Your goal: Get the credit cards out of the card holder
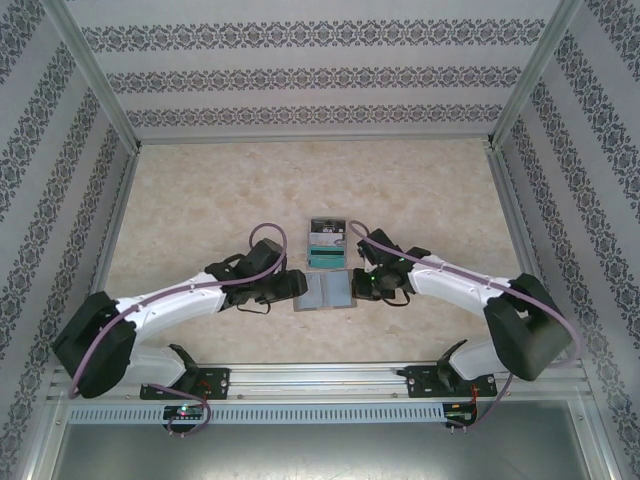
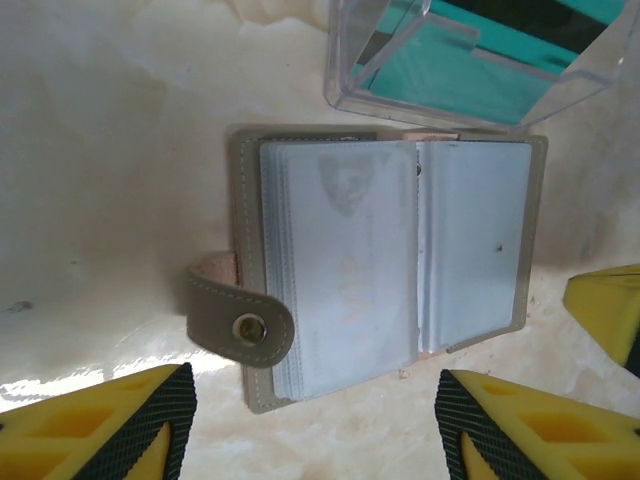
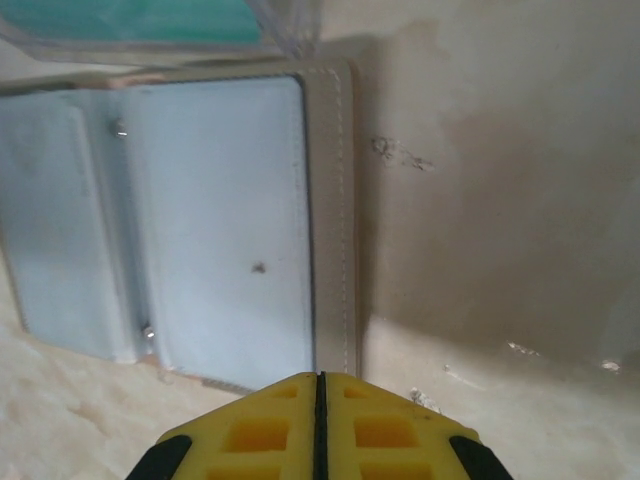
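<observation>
The card holder (image 1: 325, 291) lies open and flat on the table between my two grippers. In the left wrist view the card holder (image 2: 390, 260) shows bluish-grey pocket panels and a grey snap tab (image 2: 240, 320) at its left. I cannot tell whether credit cards sit in the pockets. My left gripper (image 2: 315, 430) hovers just short of the holder's near edge, open, with nothing between its fingers. My right gripper (image 3: 318, 385) is shut, its tips at the near right corner of the card holder (image 3: 215, 220), and nothing shows between them.
A clear plastic box (image 1: 327, 245) stands right behind the holder, with a teal card face (image 2: 470, 85) showing through it. Patterned walls enclose the table on three sides. Open marble tabletop (image 1: 200, 200) lies at the back and sides.
</observation>
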